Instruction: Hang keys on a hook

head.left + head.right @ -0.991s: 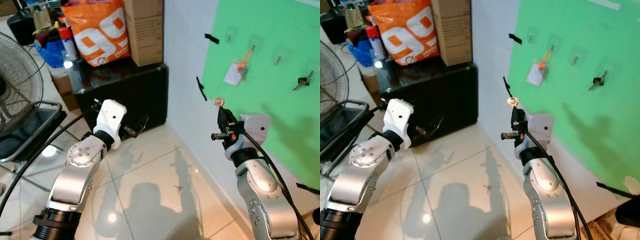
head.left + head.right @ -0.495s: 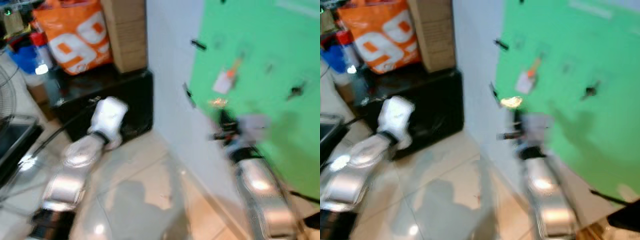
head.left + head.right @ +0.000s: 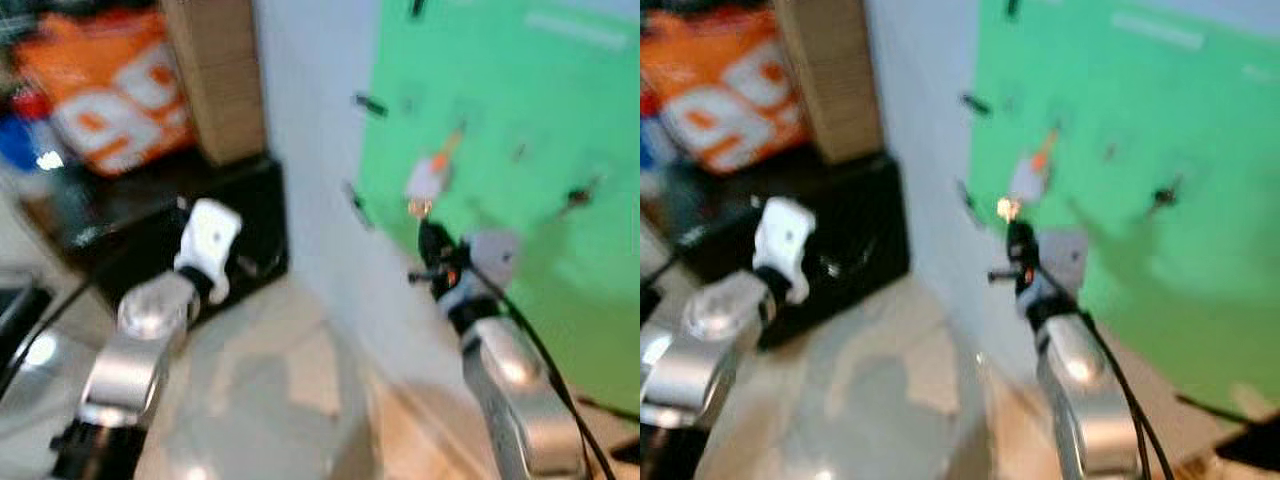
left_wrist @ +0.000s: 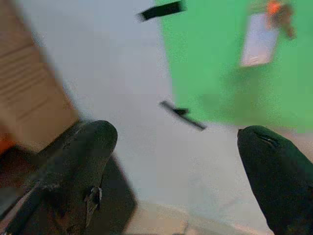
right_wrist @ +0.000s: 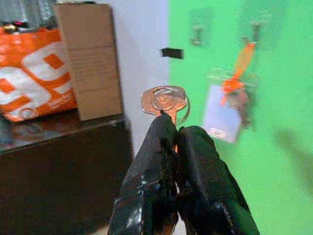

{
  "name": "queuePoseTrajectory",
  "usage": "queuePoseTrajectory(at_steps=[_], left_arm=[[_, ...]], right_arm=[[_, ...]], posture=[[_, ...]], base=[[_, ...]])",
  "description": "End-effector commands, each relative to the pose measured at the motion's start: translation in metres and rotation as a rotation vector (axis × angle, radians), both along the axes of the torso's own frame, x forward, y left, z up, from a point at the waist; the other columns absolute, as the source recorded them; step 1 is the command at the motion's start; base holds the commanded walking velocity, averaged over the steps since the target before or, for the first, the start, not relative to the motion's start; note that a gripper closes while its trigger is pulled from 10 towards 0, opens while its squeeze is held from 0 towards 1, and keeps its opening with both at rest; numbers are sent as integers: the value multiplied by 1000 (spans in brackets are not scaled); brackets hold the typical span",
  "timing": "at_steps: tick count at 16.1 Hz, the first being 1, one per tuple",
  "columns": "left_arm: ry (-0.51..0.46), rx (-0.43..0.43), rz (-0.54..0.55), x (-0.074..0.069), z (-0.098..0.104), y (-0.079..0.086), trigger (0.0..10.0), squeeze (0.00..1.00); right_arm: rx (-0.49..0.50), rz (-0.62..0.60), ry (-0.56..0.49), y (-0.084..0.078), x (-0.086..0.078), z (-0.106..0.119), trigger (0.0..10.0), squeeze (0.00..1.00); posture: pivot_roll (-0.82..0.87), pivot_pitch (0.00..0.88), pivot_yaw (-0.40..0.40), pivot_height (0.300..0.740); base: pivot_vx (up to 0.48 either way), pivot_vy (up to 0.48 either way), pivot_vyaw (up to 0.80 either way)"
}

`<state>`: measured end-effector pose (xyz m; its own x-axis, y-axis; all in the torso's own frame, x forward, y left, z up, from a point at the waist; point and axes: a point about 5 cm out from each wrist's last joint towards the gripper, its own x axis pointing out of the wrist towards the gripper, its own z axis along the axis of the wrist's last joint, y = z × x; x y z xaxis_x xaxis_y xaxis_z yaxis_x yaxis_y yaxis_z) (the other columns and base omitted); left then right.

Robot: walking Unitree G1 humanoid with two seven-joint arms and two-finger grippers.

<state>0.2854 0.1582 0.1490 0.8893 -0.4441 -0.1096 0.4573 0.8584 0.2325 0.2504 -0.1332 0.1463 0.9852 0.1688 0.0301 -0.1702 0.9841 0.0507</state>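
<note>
The right claw (image 5: 176,147) is pinched tight on a brass key (image 5: 164,103), with the key's round head and ring sticking up past the tips. The left claw (image 4: 176,161) hangs wide apart with nothing in it, down by the black cabinet (image 3: 150,225). Farther off, on the green wall sheet (image 5: 274,161), 2 bare hooks wait beside the hook with the orange-tagged keys (image 5: 234,90). I think the key ring should go up slowly to a bare hook, held level, and only let go once it hangs.

orange bag (image 5: 29,73) | big white digits, prob "99" | rest unreadable
</note>
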Motion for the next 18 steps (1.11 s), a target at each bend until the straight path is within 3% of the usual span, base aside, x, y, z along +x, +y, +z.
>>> queuePoseTrajectory(at_steps=[1, 7, 14, 18], left_arm=[[-5, -7, -41, 0, 3, -9, 10000, 0], [8, 8, -75, -1, 3, -11, 10000, 0], [45, 53, -224, -8, 2, -11, 10000, 0], [112, 79, -344, -17, -2, -13, 10000, 0]], right_arm=[[-16, -28, -16, -8, -1, 4, 10000, 0], [-23, -15, -31, -7, 0, 7, 10000, 0], [-22, 0, -50, -7, 0, 12, 10000, 0], [-25, 11, -69, -6, 3, 20, 10000, 0]], posture=[[-112, 0, 41, 732], [-109, 0, 34, 732], [-114, 0, 23, 732], [-117, 0, 22, 732]], base=[[330, 0, -563], [326, 0, 0], [0, 0, 0], [0, 0, 0]])
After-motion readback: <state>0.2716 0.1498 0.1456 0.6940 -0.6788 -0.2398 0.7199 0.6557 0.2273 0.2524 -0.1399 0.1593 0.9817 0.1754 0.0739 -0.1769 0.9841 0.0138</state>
